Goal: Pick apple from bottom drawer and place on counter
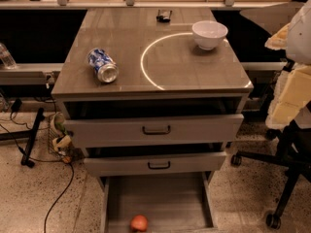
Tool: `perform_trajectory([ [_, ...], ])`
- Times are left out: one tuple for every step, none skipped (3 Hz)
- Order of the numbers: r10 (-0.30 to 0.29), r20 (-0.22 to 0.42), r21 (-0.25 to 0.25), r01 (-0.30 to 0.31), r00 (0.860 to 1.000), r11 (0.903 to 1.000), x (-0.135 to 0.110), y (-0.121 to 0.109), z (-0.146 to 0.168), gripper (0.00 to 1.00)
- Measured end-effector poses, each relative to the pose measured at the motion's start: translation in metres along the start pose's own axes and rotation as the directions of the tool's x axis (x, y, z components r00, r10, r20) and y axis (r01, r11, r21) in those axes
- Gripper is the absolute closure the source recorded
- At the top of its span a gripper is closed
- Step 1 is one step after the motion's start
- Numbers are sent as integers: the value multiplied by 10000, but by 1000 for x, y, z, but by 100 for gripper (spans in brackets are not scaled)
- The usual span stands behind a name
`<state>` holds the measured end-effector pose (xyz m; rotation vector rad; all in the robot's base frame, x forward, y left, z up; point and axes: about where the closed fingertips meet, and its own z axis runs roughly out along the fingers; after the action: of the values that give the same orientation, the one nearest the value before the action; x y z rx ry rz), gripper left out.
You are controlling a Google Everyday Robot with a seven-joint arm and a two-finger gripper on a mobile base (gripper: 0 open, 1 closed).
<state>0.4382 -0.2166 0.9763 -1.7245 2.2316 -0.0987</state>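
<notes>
**Item 1. Gripper.** Seen at the right edge of the camera view. It is open and holding nothing, and places are given from the cabinet rather than from it. A pale bulk (297, 30) at the right edge belongs to the arm.

**Item 2. Apple (139, 223).** Found on the floor of the bottom drawer (165, 198), near the front edge and left of centre, touching no wall. The drawer is drawn out beyond the two upper drawers (194, 129), judged to allow access from above.

**Item 3. Counter (126, 35).** A soda can (103, 65) is laid on its side at the left. A white bowl (209, 34) is set at the rear right. Bare room is judged available at the centre and front.

**Item 4. Edges.** The upper drawers are ajar and overhang the rear of the bottom drawer, so a descent towards its front is judged clearer. A chair (291, 169) is stationed close on the right.
</notes>
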Motion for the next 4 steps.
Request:
perform_trajectory([
  [0,1,2,0,10000,10000,0,0,0,0],
  [180,-17,-194,-180,9998,9996,5,3,29,0],
  [467,-16,-774,-467,9989,9959,13,12,82,0],
  [460,155,-1447,-433,9988,9885,17,31,146,0],
])
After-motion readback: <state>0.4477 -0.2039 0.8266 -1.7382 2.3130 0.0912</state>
